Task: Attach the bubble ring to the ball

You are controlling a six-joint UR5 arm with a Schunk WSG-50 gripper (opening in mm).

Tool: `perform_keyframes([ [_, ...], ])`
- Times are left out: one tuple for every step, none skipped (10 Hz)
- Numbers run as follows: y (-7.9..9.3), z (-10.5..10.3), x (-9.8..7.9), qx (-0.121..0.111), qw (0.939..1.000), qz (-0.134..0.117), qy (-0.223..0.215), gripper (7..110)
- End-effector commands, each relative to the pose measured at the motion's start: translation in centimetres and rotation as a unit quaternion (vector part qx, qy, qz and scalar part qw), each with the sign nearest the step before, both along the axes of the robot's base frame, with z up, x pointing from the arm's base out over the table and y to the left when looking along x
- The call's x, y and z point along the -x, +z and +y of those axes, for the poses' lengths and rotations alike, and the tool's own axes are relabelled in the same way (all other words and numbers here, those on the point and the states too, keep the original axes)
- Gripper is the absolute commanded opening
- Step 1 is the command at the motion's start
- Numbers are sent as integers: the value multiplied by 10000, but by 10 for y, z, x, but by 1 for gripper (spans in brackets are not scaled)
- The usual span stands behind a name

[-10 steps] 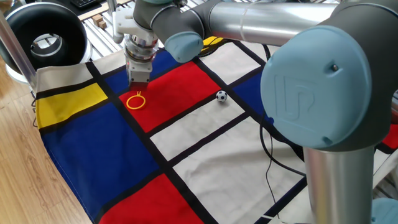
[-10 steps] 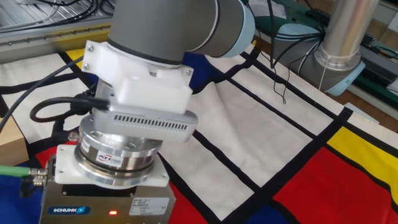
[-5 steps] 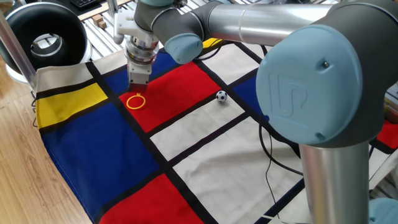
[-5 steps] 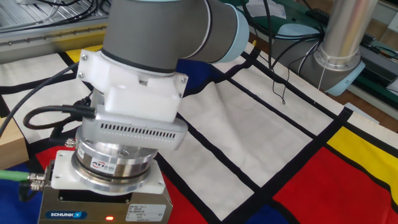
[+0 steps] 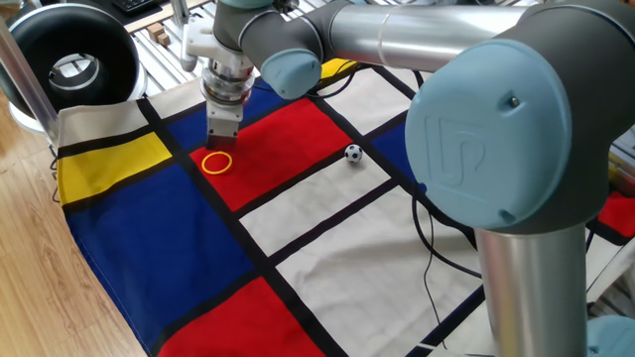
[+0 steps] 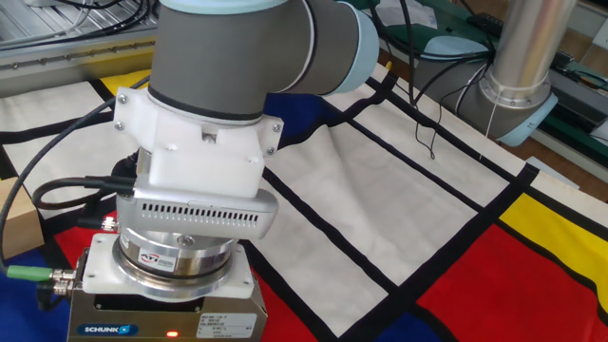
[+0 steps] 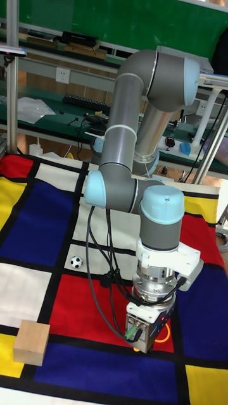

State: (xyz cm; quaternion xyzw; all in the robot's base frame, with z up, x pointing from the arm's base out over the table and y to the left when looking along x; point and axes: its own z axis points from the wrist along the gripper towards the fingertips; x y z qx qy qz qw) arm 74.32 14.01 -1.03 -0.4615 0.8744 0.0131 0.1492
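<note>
The tool hangs low over a red panel of the checked cloth that covers the counter, its tip right at the far edge of the bubble ring, where the short handle seems to be. The yellow loop lies flat on the cloth just in front of the tool, on the side nearer the blue panel. From one fixed view the tool's body hides its own fingers, and in the other fixed view only the wrist and housing fill the picture, so I cannot tell whether the jaws stand apart or have closed on the handle. In the tall fixed view a wide arc of the yellow loop shows on one side of the tool's base, and a bit of yellow on the other. The ball sits well off to the tool's side, near a black stripe at the corner of the same red panel, alone and untouched; the tan cube rests apart on the yellow strip and plays no role. To my eye the step in hand is the pick-up of the ring, not yet carried anywhere. The next move, I judge, calls for a firm pinch on the thin handle, a lift that keeps the loop level, then a carry across the red panel to lower the loop around the ball without nudging it away.
</note>
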Motion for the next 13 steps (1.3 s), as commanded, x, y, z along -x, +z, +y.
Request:
perform_keyframes([
  [1,1,1,-61,9999,72,-69,7],
  [0,0,3,-32,9999,104,-71,7],
  [0,-1,3,-9,9999,119,-69,7],
  [0,-3,3,27,9999,120,-77,7],
  [-1,-5,4,77,9998,129,-91,7],
  [-1,-5,4,89,9998,154,-103,7],
  [0,-6,5,126,9997,170,-108,7],
  [0,-7,5,153,9996,194,-120,7],
  [-1,-10,6,219,9994,211,-134,7],
  [-1,-14,7,284,9992,227,-149,7],
  [-1,-17,7,356,9990,228,-173,7],
  [-2,-19,8,383,9988,260,-185,7],
  [-2,-20,10,399,9986,305,-180,7],
])
